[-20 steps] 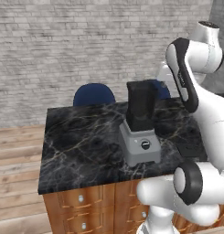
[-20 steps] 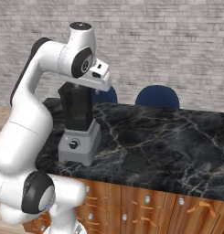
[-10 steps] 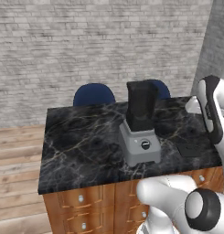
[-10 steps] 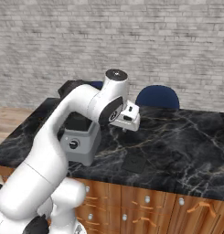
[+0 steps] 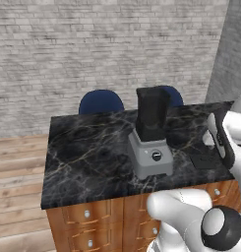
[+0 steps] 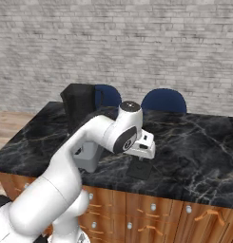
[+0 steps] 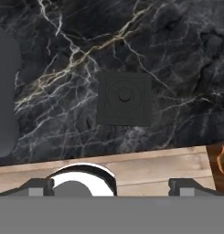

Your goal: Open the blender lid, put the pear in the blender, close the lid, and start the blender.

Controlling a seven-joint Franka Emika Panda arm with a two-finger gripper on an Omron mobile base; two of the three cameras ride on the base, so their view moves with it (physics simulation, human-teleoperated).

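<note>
Black lid point(image 7: 125, 98) lies flat near the worktop's front edge, so the blender point(image 5: 151, 133) is uncovered; my gripper point(image 7: 109, 187) hangs over it, jaws wide, holding nothing.

The white arm rises from the base and reaches forward and low, its dark-jointed elbow bent, its forearm stretching out over the front edge of the counter point(image 6: 194, 180). The wrist turns the hand to face straight down. The claw point(image 7: 109, 185) has its two dark fingertips point(image 7: 38, 186) spread wide apart (as far as they seem to go), with nothing between them. In the left base view the forearm crosses the right edge.
</note>
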